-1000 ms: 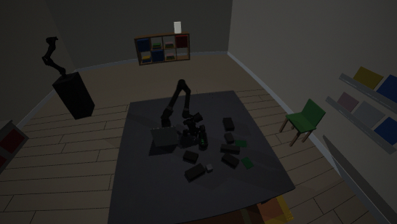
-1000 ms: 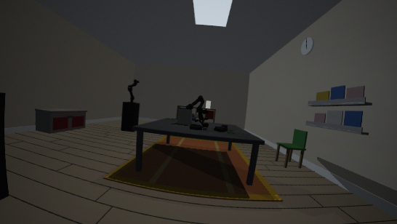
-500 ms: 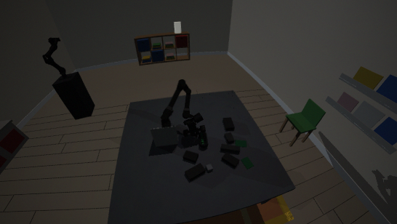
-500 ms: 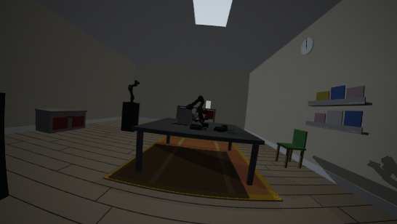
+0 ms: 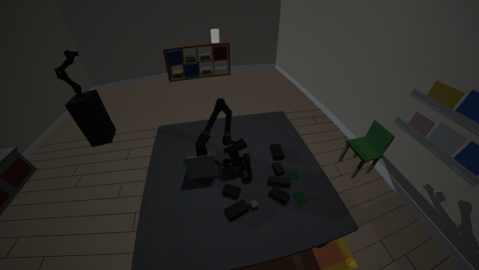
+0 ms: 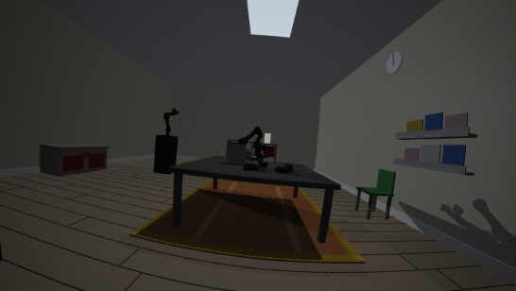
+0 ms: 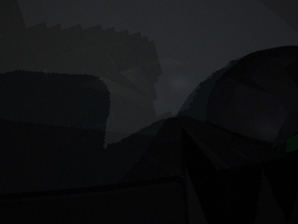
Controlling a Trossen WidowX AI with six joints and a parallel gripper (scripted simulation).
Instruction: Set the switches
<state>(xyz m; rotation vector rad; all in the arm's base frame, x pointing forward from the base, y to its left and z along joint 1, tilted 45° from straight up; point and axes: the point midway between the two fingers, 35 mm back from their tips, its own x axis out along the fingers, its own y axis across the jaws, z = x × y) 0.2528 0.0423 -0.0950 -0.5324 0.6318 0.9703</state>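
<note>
I'm looking down from the top camera: my arm [image 5: 213, 120] reaches from the far side of the dark desk [image 5: 184, 237], and the gripper [image 5: 236, 159] is down low with its fingers pressed together on nothing. The controller unit [image 5: 246, 168] lies right under the gripper near the middle of the desk, with small green marks showing on it. A grey box [image 5: 199, 167] stands just left of it. Dark modules [image 5: 279, 181] and two green cards [image 5: 300, 198] are scattered to the right, and a small pale cube [image 5: 253, 203] sits nearer. My wrist camera is almost black; I can only make out a green glint at its right edge.
</note>
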